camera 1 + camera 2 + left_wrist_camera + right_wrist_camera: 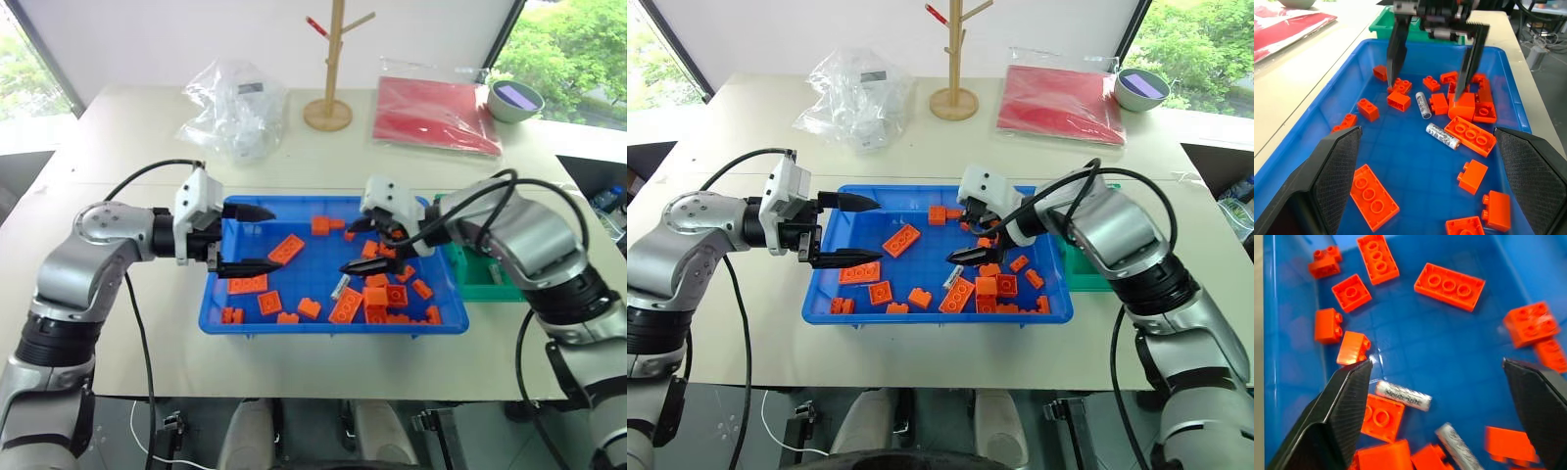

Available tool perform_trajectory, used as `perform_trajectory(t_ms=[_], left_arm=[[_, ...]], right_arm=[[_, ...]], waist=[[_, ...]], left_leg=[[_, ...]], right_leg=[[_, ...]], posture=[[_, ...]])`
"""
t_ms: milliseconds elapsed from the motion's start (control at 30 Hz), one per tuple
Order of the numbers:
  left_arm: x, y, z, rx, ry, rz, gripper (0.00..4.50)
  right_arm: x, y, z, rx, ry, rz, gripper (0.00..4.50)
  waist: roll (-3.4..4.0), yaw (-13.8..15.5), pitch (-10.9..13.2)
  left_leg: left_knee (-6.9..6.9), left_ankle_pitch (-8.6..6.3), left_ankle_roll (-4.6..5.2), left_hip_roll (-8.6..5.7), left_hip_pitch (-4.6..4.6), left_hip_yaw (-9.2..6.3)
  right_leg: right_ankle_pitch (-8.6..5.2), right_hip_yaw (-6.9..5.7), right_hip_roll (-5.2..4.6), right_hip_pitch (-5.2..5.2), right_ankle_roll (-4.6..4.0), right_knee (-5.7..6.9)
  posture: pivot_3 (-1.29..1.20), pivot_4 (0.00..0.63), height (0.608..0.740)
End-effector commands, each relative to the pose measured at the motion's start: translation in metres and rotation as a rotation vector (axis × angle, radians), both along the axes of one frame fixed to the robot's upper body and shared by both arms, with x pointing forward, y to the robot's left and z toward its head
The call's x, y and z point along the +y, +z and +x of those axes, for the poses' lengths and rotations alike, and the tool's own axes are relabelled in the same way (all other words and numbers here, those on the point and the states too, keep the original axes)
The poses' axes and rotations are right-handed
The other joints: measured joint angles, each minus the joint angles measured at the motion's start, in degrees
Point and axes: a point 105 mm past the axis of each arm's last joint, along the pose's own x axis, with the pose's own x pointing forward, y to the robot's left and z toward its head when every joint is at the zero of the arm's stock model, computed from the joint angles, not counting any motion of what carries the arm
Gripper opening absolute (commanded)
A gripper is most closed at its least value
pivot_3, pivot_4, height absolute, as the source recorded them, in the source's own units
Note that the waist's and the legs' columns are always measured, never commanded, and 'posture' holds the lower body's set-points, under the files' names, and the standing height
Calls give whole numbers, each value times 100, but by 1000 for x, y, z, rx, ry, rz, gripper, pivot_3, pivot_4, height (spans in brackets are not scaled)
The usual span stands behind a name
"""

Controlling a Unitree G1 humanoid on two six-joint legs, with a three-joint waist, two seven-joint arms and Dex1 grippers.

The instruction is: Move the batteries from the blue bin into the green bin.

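Two batteries [1423, 104] lie loose on the floor of the blue bin [323, 324], among scattered orange bricks [285, 249] — both directly below the right gripper [358, 246], whose fingers stand wide apart and hold nothing. In the left wrist view one battery sits between that gripper's two fingertips, and the other lies just beyond them, against a long orange brick. In the head views only one small silver shape shows under the gripper; the second battery is hard to pick out there among the bricks.

Beyond the right gripper, past the blue bin's right-hand wall, sits the green bin [480, 284] — mostly covered by the right arm, so its inside cannot be seen.

At the other end of the blue bin the left gripper [257, 239] hovers with fingers spread and empty, pointing across the bin toward the right gripper, well apart from both batteries.
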Motion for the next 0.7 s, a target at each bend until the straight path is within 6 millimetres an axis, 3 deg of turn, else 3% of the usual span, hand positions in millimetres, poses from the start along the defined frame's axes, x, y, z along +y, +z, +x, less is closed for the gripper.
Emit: perform_trajectory(t_ms=[33,267,467,700], left_arm=[[3,11,-6,-41,3,-7,4500],[1,9,-8,-33,-1,-13,4500],[-3,9,-8,-37,-18,-16,4500],[-3,9,-7,-43,-20,-15,4500]], right_arm=[[10,8,-8,47,-65,86,4297],[12,-13,-16,121,-146,81,4297],[11,-44,-15,33,-121,-62,4297],[9,-59,-13,16,-104,-120,4297]], waist=[[0,-6,0],[-1,-2,-1],[-1,-11,-1],[-1,-13,-1]], left_leg=[[0,0,0,2,0,-2],[-2,0,0,4,5,-7],[-2,0,0,2,5,-6],[-2,0,0,2,5,-5]], right_leg=[[3,-2,2,0,5,2],[-1,-9,6,2,-3,7],[-3,-8,7,1,-6,6],[-3,-8,8,1,-5,5]], posture=[[0,150,736],[0,150,736],[0,150,736],[0,150,736]])
